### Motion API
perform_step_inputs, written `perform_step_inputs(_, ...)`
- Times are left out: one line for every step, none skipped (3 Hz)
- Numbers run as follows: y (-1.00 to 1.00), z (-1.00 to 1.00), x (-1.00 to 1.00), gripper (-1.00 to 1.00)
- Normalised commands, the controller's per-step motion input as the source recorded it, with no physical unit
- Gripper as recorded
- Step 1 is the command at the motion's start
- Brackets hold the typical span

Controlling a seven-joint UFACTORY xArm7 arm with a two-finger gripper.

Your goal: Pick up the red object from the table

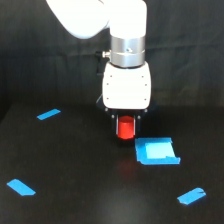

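Note:
The red object is a small red-orange upright cylinder in the middle of the exterior view. It sits between the dark fingers of my gripper, under the white wrist housing. The jaws are closed against its sides. The cylinder appears to hang a little above the black table, where a faint red glow shows below it. The fingers are dark against the dark background, so their tips are hard to make out. The cylinder's top is visible below the gripper body.
A blue square patch lies just right of and below the cylinder. Blue tape strips lie at the far left, front left and front right. A black cloth backdrop hangs behind.

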Motion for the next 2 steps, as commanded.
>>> perform_step_inputs(-0.17,0.98,-0.02,-1.0)
perform_step_inputs(-0.13,1.0,0.03,-1.0)
